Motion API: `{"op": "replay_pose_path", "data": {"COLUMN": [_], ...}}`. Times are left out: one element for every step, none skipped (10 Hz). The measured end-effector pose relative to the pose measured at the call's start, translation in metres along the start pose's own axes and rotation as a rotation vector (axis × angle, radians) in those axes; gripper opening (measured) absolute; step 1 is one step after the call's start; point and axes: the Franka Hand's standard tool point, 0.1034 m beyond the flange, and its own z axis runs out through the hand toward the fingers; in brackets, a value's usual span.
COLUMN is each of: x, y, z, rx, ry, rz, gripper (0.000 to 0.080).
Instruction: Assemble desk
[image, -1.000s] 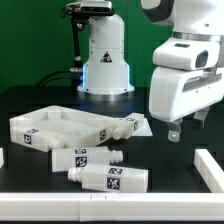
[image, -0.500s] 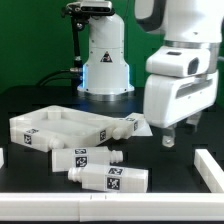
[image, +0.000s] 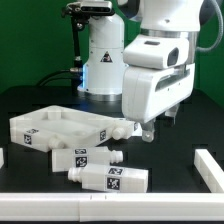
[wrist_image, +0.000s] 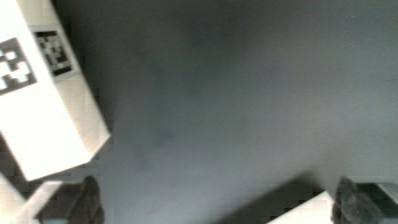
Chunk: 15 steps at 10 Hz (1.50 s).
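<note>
end effector (image: 152, 130), jaws wide and empty, hovers over the bench (image: 178, 160) with a tagged desk leg (image: 124, 128) lying just beside it toward the exterior view's left.

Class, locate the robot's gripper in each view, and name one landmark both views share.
Exterior view: gripper hangs open over the black table, on the exterior view's right of the desk panel.
Wrist view: gripper shows as two dark fingertips flanking bare table.
Shared landmark: the white tagged part beside the gripper, probably the leg.
</note>
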Motion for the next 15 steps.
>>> {"op": "replay_pose_path", "data": {"x": [0.0,-0.002,-0.015,-0.035,-0.052,-0.056,-0.055,-0.055,-0.056,-0.061,-0.079,-0.093,-0.1,-0.106,-0.106], "y": [0.0,0.001,0.008,0.017,0.024,0.028,0.025,0.025,0.025,0.026,0.029,0.033,0.038,0.039,0.037], "z": [0.0,0.001,0.003,0.004,0.006,0.007,0.008,0.008,0.009,0.012,0.019,0.023,0.025,0.031,0.038], "rx": [0.0,0.001,-0.007,-0.02,-0.024,-0.053,-0.046,-0.046,-0.045,-0.043,-0.03,-0.018,-0.018,-0.011,-0.003], "ry": [0.0,-0.001,0.002,0.004,0.0,0.011,0.009,0.009,0.008,0.005,-0.007,-0.016,-0.016,-0.016,-0.018], "rz": [0.001,-0.006,-0.112,-0.175,-0.226,-0.274,-0.267,-0.267,-0.267,-0.306,-0.352,-0.345,-0.349,-0.347,-0.346], "gripper": [0.0649,0.0649,0.0649,0.0649,0.0649,0.0649,0.0649,0.0649,0.0649,0.0649,0.0649,0.0649,0.0649,0.0649,0.0649]}}
